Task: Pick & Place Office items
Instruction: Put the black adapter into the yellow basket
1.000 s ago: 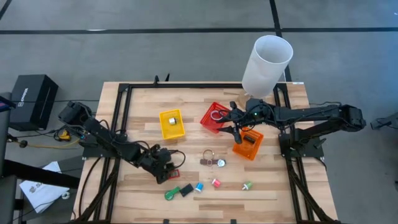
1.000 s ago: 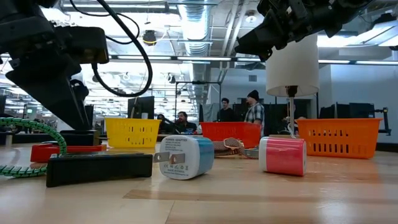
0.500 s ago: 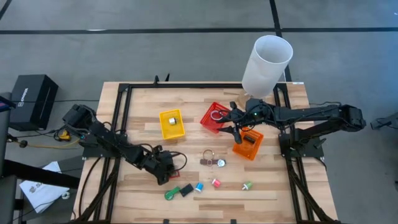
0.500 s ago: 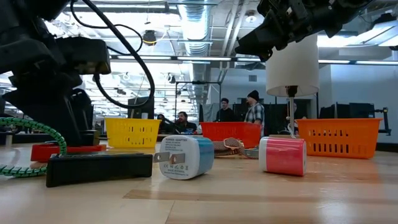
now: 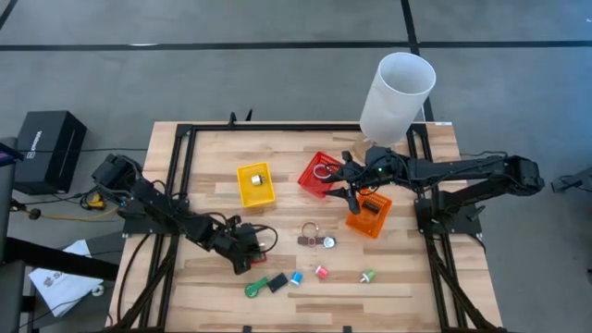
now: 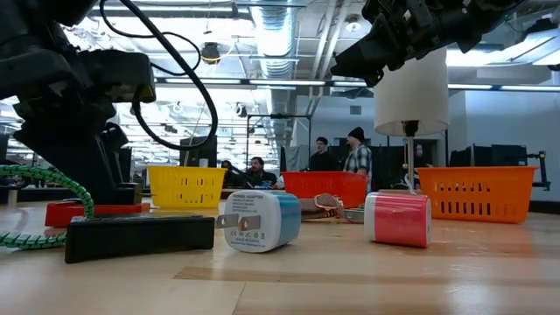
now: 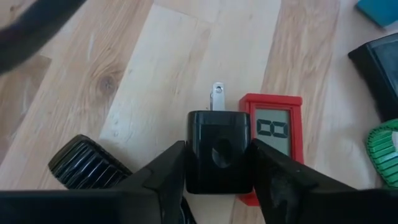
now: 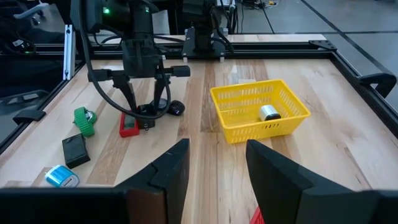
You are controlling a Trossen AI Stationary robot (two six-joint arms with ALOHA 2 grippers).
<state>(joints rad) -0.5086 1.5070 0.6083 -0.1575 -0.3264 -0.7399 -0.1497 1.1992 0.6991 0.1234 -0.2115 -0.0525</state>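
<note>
My left gripper (image 5: 246,252) is low over the near left of the table, shut on a small black plug adapter (image 7: 219,149) whose metal prong points away from the wrist. A flat red item with a digital display (image 7: 272,132) lies on the wood right beside it. Other small items lie to the right: a green one (image 5: 252,288), a black block (image 5: 277,282), a blue-white charger (image 6: 262,220), a pink cylinder (image 6: 398,219) and key rings (image 5: 310,236). My right gripper (image 5: 350,190) hangs open and empty between the red bin (image 5: 319,174) and the orange bin (image 5: 368,213). My left gripper pinches the black adapter by its two opposite sides (image 7: 194,155), one finger (image 7: 168,168) on each side. The fingers slant down from the table's left. The adapter's prong end sticks out past the fingertips. Whether it rests on the wood, I cannot tell.
A yellow bin (image 5: 255,184) with a small metal item stands left of the red bin. A tall white cylinder (image 5: 398,97) stands at the far right. A black ribbed round piece (image 7: 87,165) lies by my left gripper. People stand in the room behind the table.
My left gripper has gone down a little toward the table beside the red item, then kept still. My right arm has kept still.
</note>
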